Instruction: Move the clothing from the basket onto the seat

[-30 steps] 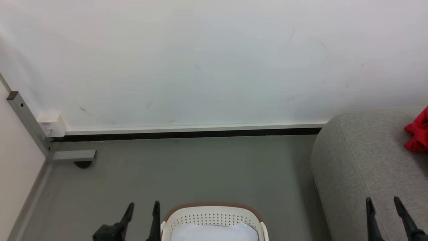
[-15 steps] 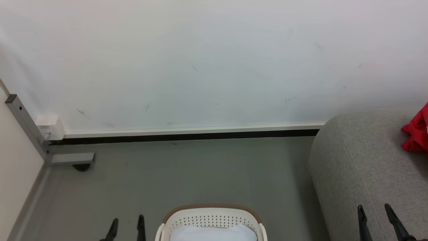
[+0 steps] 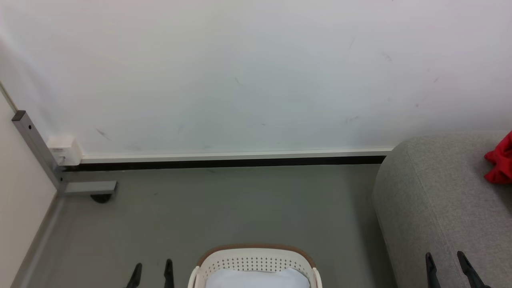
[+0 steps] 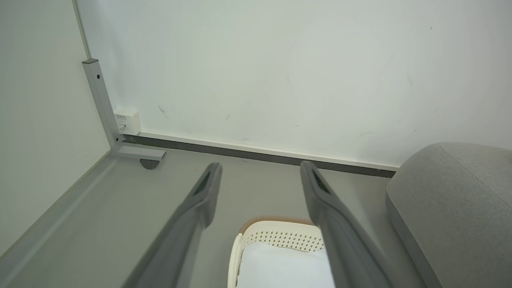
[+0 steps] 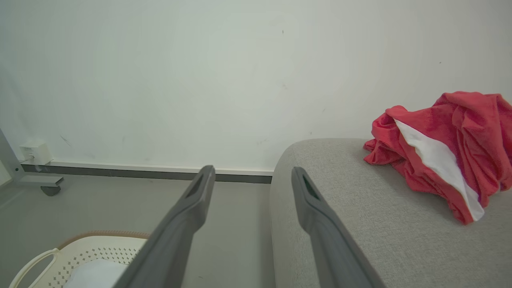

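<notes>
Red clothing (image 5: pixel 440 148) lies on the seat (image 5: pixel 360 224); the basket (image 3: pixel 256 250), where visible, holds white cloth (image 3: pixel 256 278). The left gripper (image 4: pixel 261 166) and right gripper (image 5: pixel 252 170) hang open, empty; likely nearly done.

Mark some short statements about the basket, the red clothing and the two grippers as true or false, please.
The red clothing lies on the grey seat. True.
The basket stands on the seat. False: it stands on the floor beside the seat.
The left gripper is open and empty. True.
The right gripper is shut on the clothing. False: it is open, apart from it.
A white cloth lies in the basket. True.
</notes>
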